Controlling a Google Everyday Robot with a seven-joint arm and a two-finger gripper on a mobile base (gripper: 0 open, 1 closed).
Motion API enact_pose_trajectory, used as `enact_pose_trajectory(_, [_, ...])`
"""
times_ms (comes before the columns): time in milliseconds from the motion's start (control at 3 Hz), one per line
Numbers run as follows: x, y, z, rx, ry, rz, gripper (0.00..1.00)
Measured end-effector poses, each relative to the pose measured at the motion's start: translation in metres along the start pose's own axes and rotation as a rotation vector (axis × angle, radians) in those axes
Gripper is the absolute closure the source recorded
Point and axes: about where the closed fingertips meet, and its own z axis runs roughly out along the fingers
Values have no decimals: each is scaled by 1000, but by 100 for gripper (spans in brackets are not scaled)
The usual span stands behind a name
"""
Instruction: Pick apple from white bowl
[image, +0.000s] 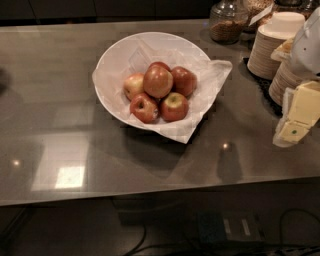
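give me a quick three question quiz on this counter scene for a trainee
1. True or false: the red-yellow apples lie in the wide white paper-lined bowl.
2. The cream end effector is: A) over the bowl; B) at the picture's right edge, clear of the bowl; C) holding an apple.
3. Fill in: the stacked beige paper bowls stand on the picture's ____ side of the white bowl.
Key: 1 true; 2 B; 3 right.

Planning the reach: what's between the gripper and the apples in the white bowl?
Camera view: between the gripper at right and the apples lie bare countertop, then the paper-draped rim of the white bowl.
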Motion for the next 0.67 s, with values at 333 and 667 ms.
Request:
enact_pose_trajectory(333, [-6, -4, 3, 3, -2, -11, 0])
enact_pose_trajectory(667, [-56, -12, 22, -5, -45, -62, 0])
